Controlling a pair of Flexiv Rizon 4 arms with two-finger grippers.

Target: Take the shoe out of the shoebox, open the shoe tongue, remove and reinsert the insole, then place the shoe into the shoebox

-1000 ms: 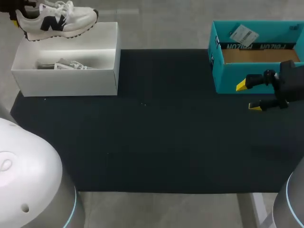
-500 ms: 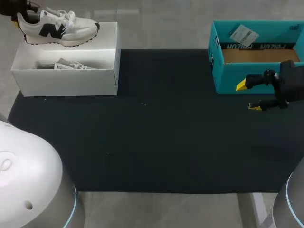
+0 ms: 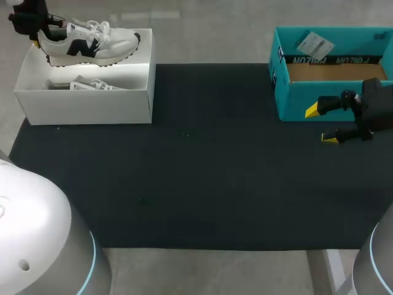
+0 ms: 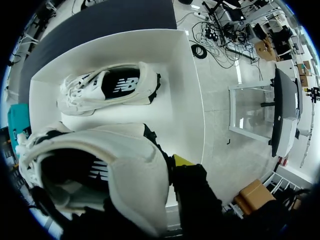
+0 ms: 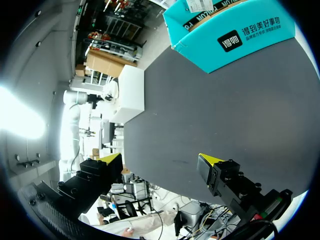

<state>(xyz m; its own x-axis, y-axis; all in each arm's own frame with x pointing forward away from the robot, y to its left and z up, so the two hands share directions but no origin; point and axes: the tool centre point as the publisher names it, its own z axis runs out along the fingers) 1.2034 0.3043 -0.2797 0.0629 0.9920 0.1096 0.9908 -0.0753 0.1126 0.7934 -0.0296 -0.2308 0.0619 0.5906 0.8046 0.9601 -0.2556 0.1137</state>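
The left gripper (image 3: 38, 31) is holding the white shoe (image 3: 92, 44) up in the air, just over the back edge of the white shoebox (image 3: 86, 106), at the far left corner of the dark tabletop (image 3: 202, 178). In the head view the shoe's long side is running from left to right. Its heel is at the gripper and its toe is pointing toward the right arm's side. The fingers are pinching the heel. The left wrist view is showing one of them as a yellow tip (image 4: 181, 160) pressed against the outside of the heel, while the shoe is hiding the other finger. This view is also looking down into the shoe's opening, which the head view is showing only partly. A second shoe (image 4: 107, 90) is standing on its sole on the bottom of the shoebox, under the held one, with its heel on the gripper's side too. The right gripper (image 3: 321, 125) is hanging just in front of the teal box (image 3: 307, 101) at the right side of the tabletop. Its fingers are spread wide apart and are holding nothing. The right wrist view is showing only bare tabletop between them, with the white shoebox far across.
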